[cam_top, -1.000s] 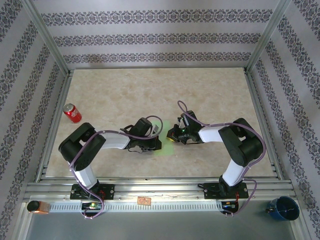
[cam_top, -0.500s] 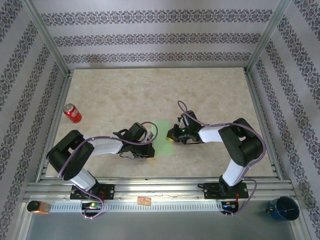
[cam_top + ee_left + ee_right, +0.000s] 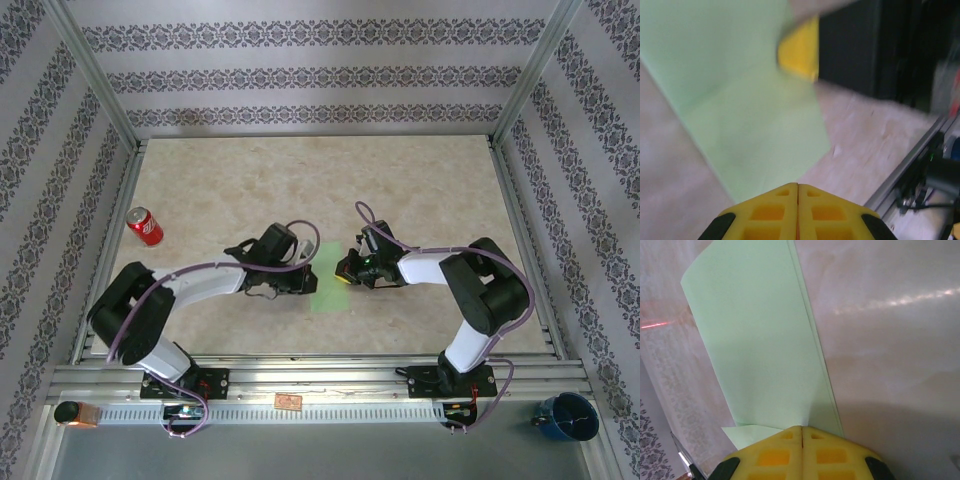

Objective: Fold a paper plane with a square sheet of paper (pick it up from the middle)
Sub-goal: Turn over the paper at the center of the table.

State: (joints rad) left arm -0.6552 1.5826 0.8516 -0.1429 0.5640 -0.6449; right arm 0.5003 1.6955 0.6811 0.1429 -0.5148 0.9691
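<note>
Top external view: the square sheet of paper [image 3: 328, 284] lies mid-desk [image 3: 420, 180], apparently folded once into a strip. The left end effector [image 3: 303, 277] and right end effector [image 3: 345, 272] flank it, both clenched, any pinch by the right one unclear. Nose and wing folds look undone.

Left gripper [image 3: 798, 186], right gripper [image 3: 802, 428] (both closed)

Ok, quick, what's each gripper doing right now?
Left gripper: closed, tips raised clear of the square sheet of paper.
Right gripper: closed, touching it; grip cannot be told.
</note>
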